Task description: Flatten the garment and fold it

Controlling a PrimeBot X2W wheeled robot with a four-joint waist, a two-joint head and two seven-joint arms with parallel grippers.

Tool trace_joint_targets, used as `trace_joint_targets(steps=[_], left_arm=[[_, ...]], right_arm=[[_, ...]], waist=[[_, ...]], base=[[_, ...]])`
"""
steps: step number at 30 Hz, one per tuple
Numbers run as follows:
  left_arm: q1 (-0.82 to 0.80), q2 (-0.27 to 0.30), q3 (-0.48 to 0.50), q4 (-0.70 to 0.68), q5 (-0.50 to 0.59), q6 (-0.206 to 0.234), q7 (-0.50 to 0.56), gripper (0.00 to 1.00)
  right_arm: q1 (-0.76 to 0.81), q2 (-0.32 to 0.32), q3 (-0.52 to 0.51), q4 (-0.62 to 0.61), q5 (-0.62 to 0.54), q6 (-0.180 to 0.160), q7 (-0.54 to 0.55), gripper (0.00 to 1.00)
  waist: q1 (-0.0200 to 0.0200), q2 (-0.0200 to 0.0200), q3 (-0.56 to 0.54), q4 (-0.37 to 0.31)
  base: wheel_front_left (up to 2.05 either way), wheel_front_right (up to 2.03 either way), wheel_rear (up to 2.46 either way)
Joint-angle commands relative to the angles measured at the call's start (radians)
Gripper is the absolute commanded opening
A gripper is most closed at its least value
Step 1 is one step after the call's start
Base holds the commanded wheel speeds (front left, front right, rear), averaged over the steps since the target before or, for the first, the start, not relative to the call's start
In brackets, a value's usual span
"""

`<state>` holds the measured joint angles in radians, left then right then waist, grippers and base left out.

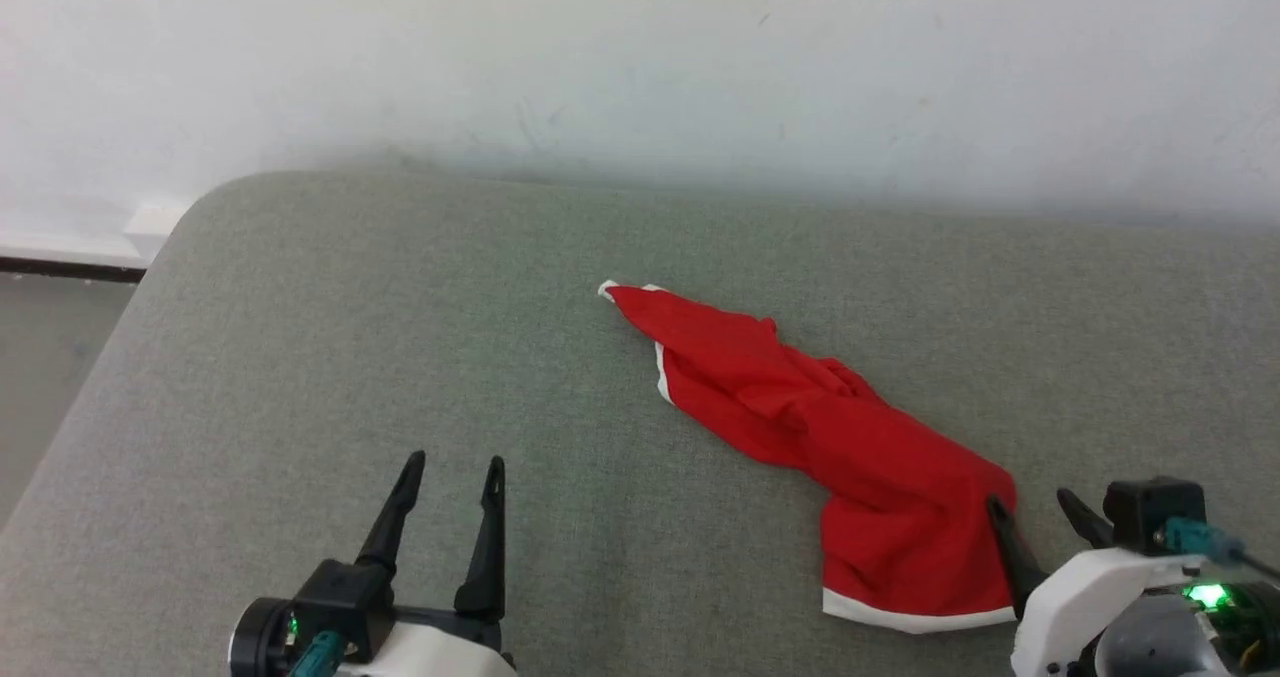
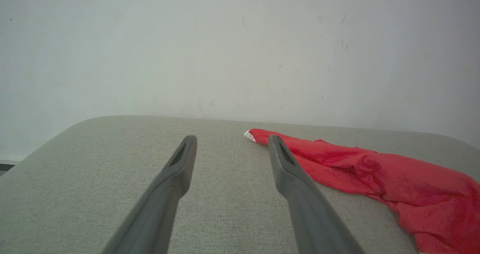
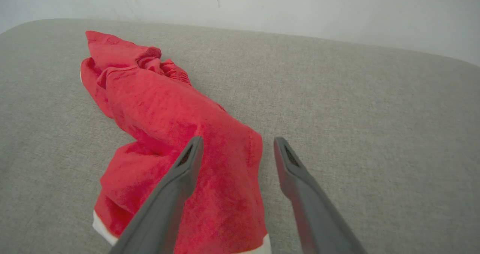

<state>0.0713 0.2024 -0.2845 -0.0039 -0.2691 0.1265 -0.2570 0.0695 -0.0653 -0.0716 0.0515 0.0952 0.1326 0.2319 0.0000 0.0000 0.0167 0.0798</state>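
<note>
Garment bunched right, left end effector spread over bare cushion.

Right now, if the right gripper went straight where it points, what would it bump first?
Probably the edge of the crumpled red thin-fabric shorts: the right gripper has one finger over it, the other over the grey cloth surface. Height's unclear.
</note>
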Motion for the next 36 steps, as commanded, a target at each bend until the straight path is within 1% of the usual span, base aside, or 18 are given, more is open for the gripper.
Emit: trace_joint_targets(steps=[1,4,8,11,15,16,17,21,24,27,28,29,30,31,32,33,36], left_arm=[[-0.019,-0.012,0.005,0.006,0.014,-0.01,-0.005,1.0],[-0.029,-0.038,0.012,0.015,0.028,-0.027,-0.005,1.0],[-0.046,-0.068,0.019,0.032,0.048,-0.054,-0.005,1.0],[-0.061,-0.085,0.029,0.043,0.059,-0.071,-0.005,1.0],[-0.071,-0.103,0.042,0.056,0.073,-0.09,-0.005,1.0],[-0.073,-0.106,0.044,0.06,0.076,-0.096,-0.005,1.0],[-0.073,-0.109,0.047,0.064,0.079,-0.1,-0.005,1.0],[-0.068,-0.117,0.062,0.079,0.087,-0.116,-0.005,1.0],[-0.064,-0.122,0.071,0.087,0.094,-0.128,-0.005,1.0],[-0.063,-0.128,0.079,0.092,0.099,-0.138,-0.005,1.0],[-0.063,-0.128,0.079,0.092,0.099,-0.138,-0.005,1.0],[-0.063,-0.131,0.082,0.094,0.102,-0.143,-0.005,1.0],[-0.063,-0.131,0.082,0.094,0.102,-0.143,-0.005,1.0],[-0.063,-0.133,0.083,0.095,0.103,-0.145,-0.005,1.0],[-0.063,-0.135,0.084,0.095,0.104,-0.148,-0.005,1.0],[-0.063,-0.137,0.084,0.096,0.106,-0.15,-0.005,1.0],[-0.067,-0.141,0.078,0.102,0.112,-0.159,-0.005,1.0]], right_arm=[[-0.008,-0.003,-0.008,-0.01,0.018,-0.002,0.045,1.0],[-0.023,-0.042,-0.001,-0.02,0.015,-0.002,0.178,1.0],[-0.046,-0.069,-0.005,0.014,0.003,-0.002,0.286,1.0],[-0.061,-0.08,0.004,0.053,0.001,-0.002,0.319,1.0],[-0.074,-0.083,0.011,0.113,0.0,-0.002,0.316,1.0],[-0.076,-0.084,0.01,0.122,-0.002,-0.002,0.309,0.44],[-0.081,-0.082,0.007,0.123,-0.001,-0.002,0.295,0.0],[-0.093,-0.077,-0.022,0.088,0.008,-0.002,0.241,0.0],[-0.087,-0.067,-0.08,0.029,0.023,-0.002,0.22,0.0],[-0.063,-0.061,-0.156,-0.025,0.03,-0.002,0.227,0.0],[-0.063,-0.061,-0.156,-0.025,0.03,-0.002,0.227,0.0],[-0.039,-0.056,-0.209,-0.042,0.024,-0.002,0.241,0.0],[-0.039,-0.056,-0.209,-0.042,0.024,-0.002,0.241,0.0],[-0.027,-0.054,-0.23,-0.041,0.019,-0.002,0.248,0.0],[-0.014,-0.054,-0.24,-0.038,0.006,-0.002,0.254,0.16],[-0.003,-0.055,-0.24,-0.033,-0.007,-0.002,0.259,1.0],[-0.003,-0.045,-0.226,-0.037,-0.019,-0.002,0.202,1.0]], waist=[[0.0,0.0,0.017,0.015],[0.0,0.0,0.042,0.033],[0.0,0.0,0.072,0.059],[0.0,0.0,0.092,0.075],[0.0,0.0,0.103,0.083],[0.0,0.0,0.104,0.083],[0.0,0.0,0.103,0.08],[0.0,0.0,0.092,0.046],[0.0,0.0,0.076,0.013],[0.0,0.0,0.059,-0.017],[0.0,0.0,0.059,-0.017],[0.0,0.0,0.05,-0.032],[0.0,0.0,0.05,-0.032],[0.0,0.0,0.047,-0.038],[0.0,0.0,0.045,-0.044],[0.0,0.0,0.044,-0.048],[0.0,0.0,0.046,-0.058]], base=[[0.0,0.0,0.0],[0.0,0.0,0.0],[0.0,0.0,0.0],[0.0,0.0,0.0],[0.0,0.0,0.0],[0.0,0.0,0.0],[0.0,0.0,0.0],[0.0,0.0,0.0],[0.0,0.0,0.0],[0.0,0.0,0.0],[0.0,0.0,0.0],[0.0,0.0,0.0],[0.0,0.0,0.0],[0.0,0.0,0.0],[0.0,0.0,0.0],[0.0,0.0,0.0],[0.0,0.0,0.0]])
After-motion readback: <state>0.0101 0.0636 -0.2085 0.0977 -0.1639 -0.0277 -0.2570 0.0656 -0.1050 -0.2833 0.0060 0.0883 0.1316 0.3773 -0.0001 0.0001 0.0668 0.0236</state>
